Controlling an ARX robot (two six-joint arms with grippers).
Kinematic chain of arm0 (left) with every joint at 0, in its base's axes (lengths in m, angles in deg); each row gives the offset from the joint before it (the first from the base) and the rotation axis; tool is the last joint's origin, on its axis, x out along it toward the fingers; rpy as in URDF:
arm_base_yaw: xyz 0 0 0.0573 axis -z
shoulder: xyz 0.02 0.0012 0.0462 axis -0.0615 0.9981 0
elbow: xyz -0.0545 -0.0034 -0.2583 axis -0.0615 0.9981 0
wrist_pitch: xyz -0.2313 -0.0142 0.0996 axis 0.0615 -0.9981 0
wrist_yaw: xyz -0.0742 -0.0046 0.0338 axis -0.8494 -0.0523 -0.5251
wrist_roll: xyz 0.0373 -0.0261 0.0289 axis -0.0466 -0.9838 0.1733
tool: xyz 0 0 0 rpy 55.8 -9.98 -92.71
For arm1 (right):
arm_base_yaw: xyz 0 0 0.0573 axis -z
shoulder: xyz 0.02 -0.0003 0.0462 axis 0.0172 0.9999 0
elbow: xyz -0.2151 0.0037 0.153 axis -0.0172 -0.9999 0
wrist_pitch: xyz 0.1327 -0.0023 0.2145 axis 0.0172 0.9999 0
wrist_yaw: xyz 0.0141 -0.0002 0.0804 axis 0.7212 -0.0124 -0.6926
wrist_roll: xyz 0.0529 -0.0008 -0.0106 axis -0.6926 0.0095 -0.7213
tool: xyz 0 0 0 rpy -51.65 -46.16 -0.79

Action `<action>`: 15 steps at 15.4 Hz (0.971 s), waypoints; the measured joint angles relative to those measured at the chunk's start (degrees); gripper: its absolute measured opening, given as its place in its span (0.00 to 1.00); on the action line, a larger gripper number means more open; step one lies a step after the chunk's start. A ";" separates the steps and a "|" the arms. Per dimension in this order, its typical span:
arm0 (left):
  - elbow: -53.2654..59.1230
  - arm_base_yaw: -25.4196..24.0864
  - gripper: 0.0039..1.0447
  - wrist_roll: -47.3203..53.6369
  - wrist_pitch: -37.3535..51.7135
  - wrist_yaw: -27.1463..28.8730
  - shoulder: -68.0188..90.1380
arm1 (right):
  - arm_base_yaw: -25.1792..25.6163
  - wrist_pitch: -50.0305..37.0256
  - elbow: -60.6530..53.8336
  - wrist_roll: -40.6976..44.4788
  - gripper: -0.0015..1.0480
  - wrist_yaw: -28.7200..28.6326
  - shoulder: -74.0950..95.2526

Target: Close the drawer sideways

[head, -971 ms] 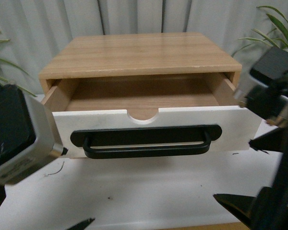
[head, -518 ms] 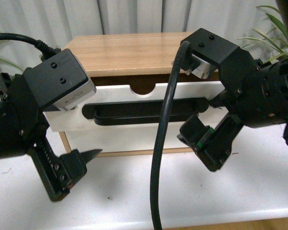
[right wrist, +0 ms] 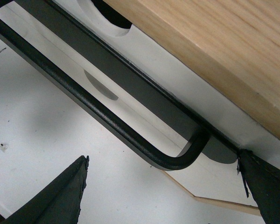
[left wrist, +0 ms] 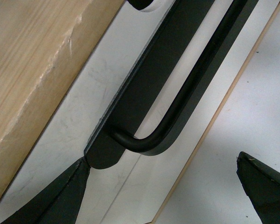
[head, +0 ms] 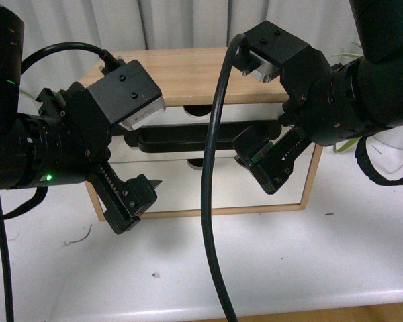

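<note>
Drawer point(head: 176, 119) sits pushed in under the wooden top point(head: 201, 70), front about flush, so it looks shut. Left gripper point(left wrist: 165, 191) and right gripper point(right wrist: 163, 186) flank the handle point(head: 188, 139), both spread wide, holding nothing, probably placed for an even push.

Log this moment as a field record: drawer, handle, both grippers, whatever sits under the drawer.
drawer: white front pushed in under the wooden top, looks closed or nearly so
handle: long black bar across the front, not grasped
left gripper: jaws open, by the handle's left end
right gripper: jaws open, by the handle's right end
lower drawer: white front, no handle, pushed in
</note>
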 joint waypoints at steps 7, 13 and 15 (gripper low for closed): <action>14.47 1.75 0.94 -7.17 6.16 0.09 -18.56 | 4.35 -6.29 -19.02 0.02 0.93 -2.29 -19.23; 42.07 -12.07 0.94 -27.67 -20.48 -0.94 -79.08 | 10.12 5.70 -50.01 -12.35 0.93 6.95 -74.25; 43.65 -15.19 0.94 -34.29 -20.39 -0.52 -84.74 | 9.31 0.72 -52.98 -15.12 0.93 15.17 -79.82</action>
